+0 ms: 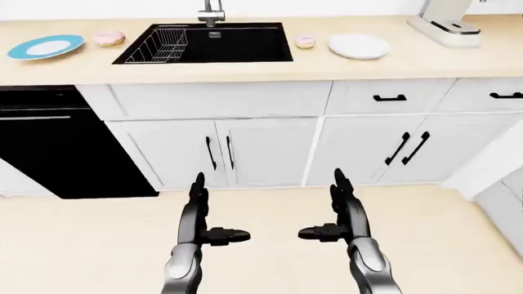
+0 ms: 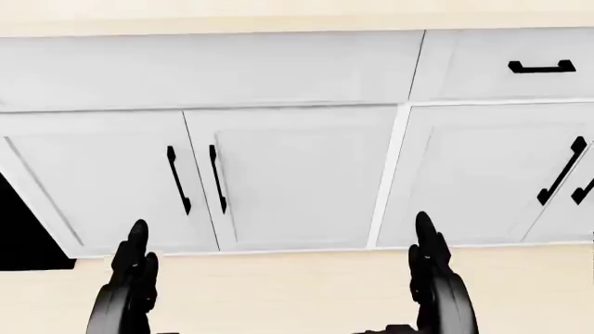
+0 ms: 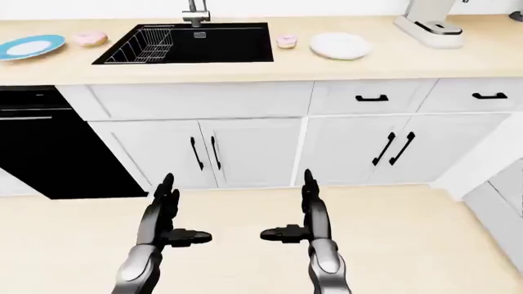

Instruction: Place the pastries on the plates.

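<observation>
Both hands are spread wide and holding nothing, left hand (image 1: 198, 214) and right hand (image 1: 345, 211) low over the floor. Past the white cabinets (image 1: 265, 150), up on the counter (image 1: 384, 64): pink donut (image 1: 108, 38) just beside the blue plate (image 1: 46, 46), a smaller pastry (image 1: 306, 41) (cupcake maybe, too small to tell) near the white plate (image 1: 358, 46), sink (image 1: 206, 43) between them

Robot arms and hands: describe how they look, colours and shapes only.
Both match: the left hand and right hand are glossy black with slim, jointed fingers and a stubby thumb. Each sits on a rounded, silvery-grey metallic forearm. No cables or markings show.
</observation>
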`<state>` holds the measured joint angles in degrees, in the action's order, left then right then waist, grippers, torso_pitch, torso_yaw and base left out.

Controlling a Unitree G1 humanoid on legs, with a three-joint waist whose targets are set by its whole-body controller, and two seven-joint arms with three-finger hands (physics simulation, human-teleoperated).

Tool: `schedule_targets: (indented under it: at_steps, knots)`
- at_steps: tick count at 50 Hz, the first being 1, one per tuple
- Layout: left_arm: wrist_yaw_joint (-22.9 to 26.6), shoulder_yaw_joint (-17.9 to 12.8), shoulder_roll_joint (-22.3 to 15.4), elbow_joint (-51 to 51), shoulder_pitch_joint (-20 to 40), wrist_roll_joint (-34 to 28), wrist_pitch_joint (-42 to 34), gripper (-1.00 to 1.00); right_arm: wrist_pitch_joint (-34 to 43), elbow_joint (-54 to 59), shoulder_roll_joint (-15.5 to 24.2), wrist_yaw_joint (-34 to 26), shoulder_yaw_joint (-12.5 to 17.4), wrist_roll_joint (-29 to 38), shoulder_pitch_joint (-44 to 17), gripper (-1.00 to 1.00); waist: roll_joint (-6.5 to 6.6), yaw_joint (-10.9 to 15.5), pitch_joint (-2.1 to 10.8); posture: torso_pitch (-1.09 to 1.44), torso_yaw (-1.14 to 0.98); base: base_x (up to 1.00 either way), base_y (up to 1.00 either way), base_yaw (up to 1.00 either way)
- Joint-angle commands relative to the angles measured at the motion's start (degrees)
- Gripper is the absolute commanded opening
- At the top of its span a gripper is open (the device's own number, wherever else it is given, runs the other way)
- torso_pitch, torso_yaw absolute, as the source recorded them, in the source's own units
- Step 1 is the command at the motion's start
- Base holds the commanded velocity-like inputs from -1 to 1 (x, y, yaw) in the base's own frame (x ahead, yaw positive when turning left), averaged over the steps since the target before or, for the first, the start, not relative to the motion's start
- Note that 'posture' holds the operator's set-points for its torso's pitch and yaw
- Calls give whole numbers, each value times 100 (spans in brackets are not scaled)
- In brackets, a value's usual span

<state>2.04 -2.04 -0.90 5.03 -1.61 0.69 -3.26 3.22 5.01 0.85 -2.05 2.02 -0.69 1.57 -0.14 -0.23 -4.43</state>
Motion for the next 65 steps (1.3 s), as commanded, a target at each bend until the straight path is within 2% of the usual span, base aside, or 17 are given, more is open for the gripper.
schedule_targets:
  at_steps: [1, 3, 5, 7, 15, 16, 17, 24, 34, 37, 38, 39, 42, 49, 52, 54, 65]
  knots:
    - [60, 66, -29, -321, 468, -39, 404, 100, -324, -789, -24, 121, 1, 26, 24, 100, -45, -12, 5, 0, 0, 0, 0, 0]
    - [87, -54, 24, -633, 653, 286, -152, 100, 52, -1057, 37, 192, 49, 75, -142, 100, -2, 1, 361, 0, 0, 0, 0, 0]
    - [-11, -34, -89, -644, 701, 53, -260, 100, 158, -1291, 24, 181, 8, 111, -73, 100, -57, 7, 125, 0, 0, 0, 0, 0]
    - [25, -16, -112, -564, 643, -38, -194, 100, 180, -1397, 12, 192, -17, 163, -37, 100, -62, 17, 386, 0, 0, 0, 0, 0]
    - [-18, -192, -231, -1665, 988, -91, -1209, 100, 777, -1998, 52, 158, 13, 200, -458, 100, 45, 29, 589, 0, 0, 6, -12, 0]
    - [-14, -249, -285, -1858, 1167, -77, -1422, 100, 982, -2097, 61, 150, 21, 171, -621, 100, 187, 50, 147, 0, 0, 51, -75, 0]
    - [-15, -270, -351, -1926, 1365, -127, -1600, 100, 1176, -2237, 101, 129, 23, 190, -769, 100, 290, 48, 124, 0, 0, 46, -19, 0]
    - [-41, -514, -654, -2165, 2189, -62, -2223, 100, 1838, -2258, 281, 227, 174, 140, -1913, 100, -465, 188, 337, 0, 0, 46, -19, 0]
    - [-25, -622, -1042, -2381, 3230, -19, -2913, 100, 3111, -3188, 708, 357, 536, -197, -2959, 100, 51, -1, 302, 0, 0, 42, -17, 0]
    - [3, -606, -1106, -2352, 3498, -66, -3009, 100, 3199, -3332, 752, 435, 573, -330, -3009, 100, 444, -15, 432, 0, 0, 41, -16, 0]
    - [-30, -643, -1123, -2360, 3587, -56, -3052, 100, 3239, -3391, 759, 463, 571, -363, -3015, 100, 251, 44, 276, 0, 0, 41, -16, 0]
    - [-36, -643, -1142, -2398, 3630, -50, -3089, 100, 3291, -3460, 769, 480, 565, -392, -3019, 100, 391, -14, 194, 0, 0, 42, -16, 0]
    - [-86, -638, -1159, -2325, 3690, -94, -3042, 100, 3457, -3595, 850, 496, 621, -472, -3121, 100, 383, 56, 294, 0, 0, 41, -16, 0]
    - [-92, -652, -1210, -2557, 3813, -61, -3198, 100, 3372, -3669, 799, 730, 638, -732, -3110, 100, 10, 182, 310, 0, 0, 41, -17, 0]
    - [-112, -689, -1228, -2542, 3747, -46, -3155, 100, 3385, -3739, 849, 784, 700, -822, -3052, 100, -493, 160, 566, 0, 0, 42, -18, 0]
    - [-125, -634, -1175, -2566, 3678, -49, -3105, 100, 3398, -3780, 854, 816, 661, -836, -3020, 100, -390, 159, 206, 0, 0, 41, -18, 0]
    - [-164, -648, -1140, -2578, 3570, -15, -3058, 100, 3298, -3768, 844, 755, 558, -690, -2904, 100, 3, 24, 382, 0, 0, 34, -10, 0]
